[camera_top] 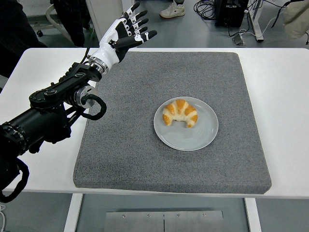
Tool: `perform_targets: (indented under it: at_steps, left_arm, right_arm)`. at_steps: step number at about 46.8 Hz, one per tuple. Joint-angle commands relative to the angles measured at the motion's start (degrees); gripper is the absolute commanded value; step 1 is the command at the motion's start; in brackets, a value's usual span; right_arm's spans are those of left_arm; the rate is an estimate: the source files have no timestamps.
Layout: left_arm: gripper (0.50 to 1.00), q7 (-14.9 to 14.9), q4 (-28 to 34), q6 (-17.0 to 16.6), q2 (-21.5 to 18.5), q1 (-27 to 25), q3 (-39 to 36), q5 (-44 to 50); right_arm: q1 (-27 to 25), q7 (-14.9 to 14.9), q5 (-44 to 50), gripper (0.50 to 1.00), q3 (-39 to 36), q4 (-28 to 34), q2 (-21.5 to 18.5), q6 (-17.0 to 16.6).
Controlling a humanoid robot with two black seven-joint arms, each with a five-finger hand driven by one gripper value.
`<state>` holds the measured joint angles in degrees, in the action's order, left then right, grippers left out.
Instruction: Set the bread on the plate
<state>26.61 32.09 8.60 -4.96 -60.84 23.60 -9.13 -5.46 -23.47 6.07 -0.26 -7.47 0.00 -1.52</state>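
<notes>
Left hand (126,30): your hand sits raised over the far left corner of the mat, fingers (140,20) spread and pointing to the upper right, palm empty. It grips nothing.
Left arm (58,104): your black arm comes in from the left edge and crosses the table's left strip; the wrist lies above the mat's left border.
Right hand: you will not find it anywhere in the head view.
Bread (180,112): you see a croissant, golden with paler bands, curved with its ends toward the near edge. It lies on the plate, in the plate's far half.
Plate (186,137): you have a round grey plate resting flat on the mat, right of the mat's centre, with its near half bare.
Mat (130,145): you have a grey felt-like pad covering most of the table.
Table (285,96): white; bare strips show to the left and right of the mat.
Hand to bread: well apart; your hand is up and to the left of the plate, touching neither.
Background: you can see floor, a shoe (172,9) and cables past the far edge.
</notes>
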Motion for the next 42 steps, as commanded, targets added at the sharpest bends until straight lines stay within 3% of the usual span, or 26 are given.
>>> perform_targets:
  at_steps: [1,8,22,32,42]
  left_arm:
    - [0.955,0.0,-0.4,0.1,-0.1,1.4,2.1,0.1]
    - [0.955,0.0,-0.5,0.3,-0.3,3.4,5.7,0.0]
    - [0.955,0.7,-2.9,0.1,-0.3,4.0,6.1,0.2]
    - [0.955,3.9,-5.6,0.1,-0.3,4.7,7.6,0.1]
    - [0.957,3.9,-5.8,0.1,-0.2,5.5,7.5,0.0]
  right_arm:
    - [0.0,0.0,0.0,1.0,0.0,0.0,0.0,0.0]
    - [0.0,0.0,0.0,1.0,0.0,0.0,0.0,0.0]
    - [0.1,0.0,0.0,1.0,0.0,0.0,0.0,0.0]
    - [0.1,0.0,0.0,1.0,0.0,0.0,0.0,0.0]
    - [0.2,0.0,0.0,1.0,0.0,0.0,0.0,0.0]
